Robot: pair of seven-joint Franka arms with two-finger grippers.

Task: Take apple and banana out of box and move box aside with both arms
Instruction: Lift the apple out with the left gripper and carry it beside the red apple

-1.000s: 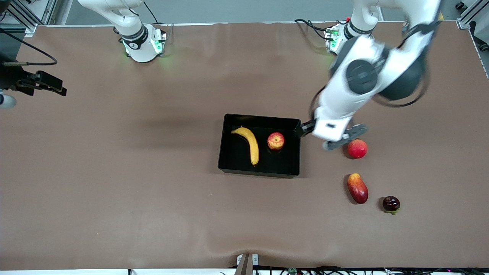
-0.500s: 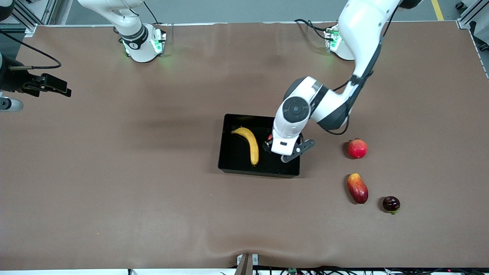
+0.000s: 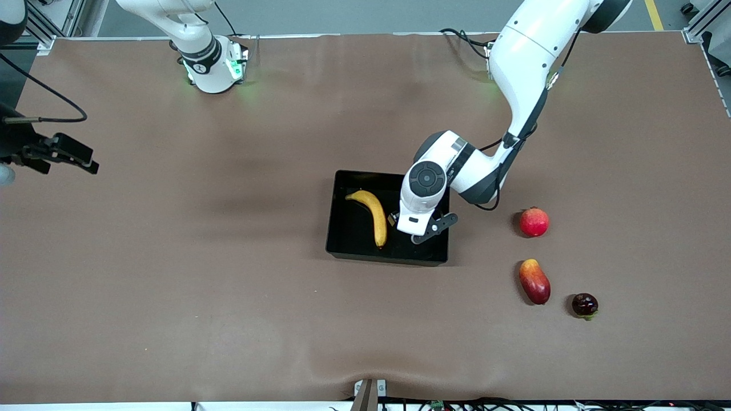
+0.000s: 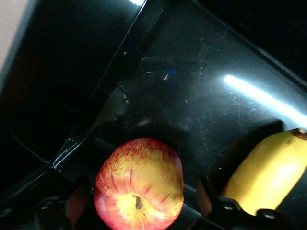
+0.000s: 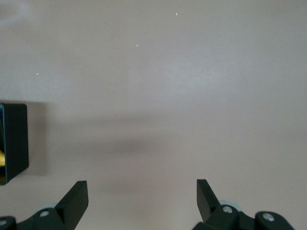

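The apple (image 4: 139,184) and banana (image 3: 372,216) lie in the black box (image 3: 349,242) mid-table (image 3: 228,297). The left gripper (image 4: 134,211) is down inside the box with fingers (image 4: 211,203) spread wide around the apple. The right gripper (image 5: 141,199) waits, fingers wide, over the table's right-arm edge.

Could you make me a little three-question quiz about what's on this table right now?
1. True or false: the banana lies inside the black tray.
2. What does the left gripper straddle, fingers apart? A) mango B) apple C) banana
3. Fill in: the right gripper hangs open over bare ____.

Key: 1 true; 2 B; 3 table.
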